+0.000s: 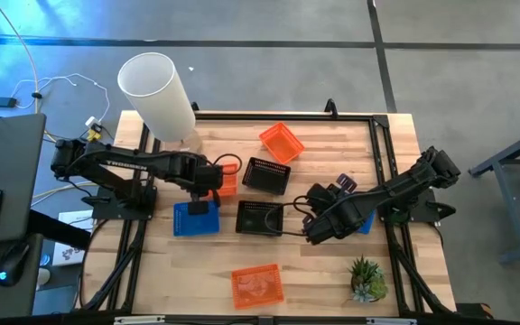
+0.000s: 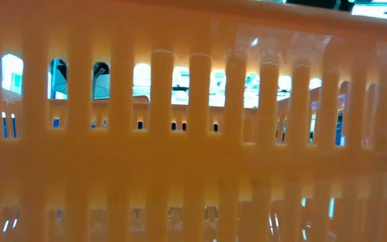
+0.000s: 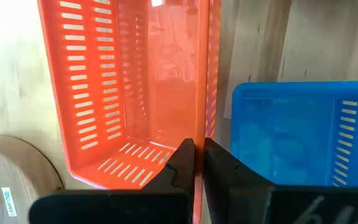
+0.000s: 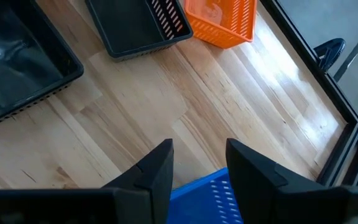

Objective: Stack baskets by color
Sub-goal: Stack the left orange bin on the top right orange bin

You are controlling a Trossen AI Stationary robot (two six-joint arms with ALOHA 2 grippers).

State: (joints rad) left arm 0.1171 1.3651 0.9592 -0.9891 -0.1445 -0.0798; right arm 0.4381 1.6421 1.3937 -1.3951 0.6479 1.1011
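Note:
My left gripper [image 1: 209, 178] is shut on an orange basket [image 1: 228, 177] at the table's left middle. A blue basket [image 1: 195, 219] lies on the table just nearer than it. Two black baskets [image 1: 266, 175] [image 1: 260, 217] sit at the centre. Another orange basket [image 1: 281, 142] lies toward the far edge and a third [image 1: 257, 284] by the near edge, where its wall [image 2: 193, 134] fills the low view. My right gripper [image 1: 317, 227] hovers open right of the nearer black basket, above a second blue basket [image 4: 199, 190]. My left gripper pinches one long side wall [image 3: 199, 134] of the orange basket near its end, one finger inside and one outside. The fingers come from above, pointing steeply down. The basket's open side faces up. I cannot tell whether its floor is off the table.
A tall white cylinder [image 1: 158, 97] stands at the far left corner and a small green plant [image 1: 366, 278] at the near right. A dark frame [image 1: 382, 144] borders the table. Bare wood lies between the black baskets and the near orange basket.

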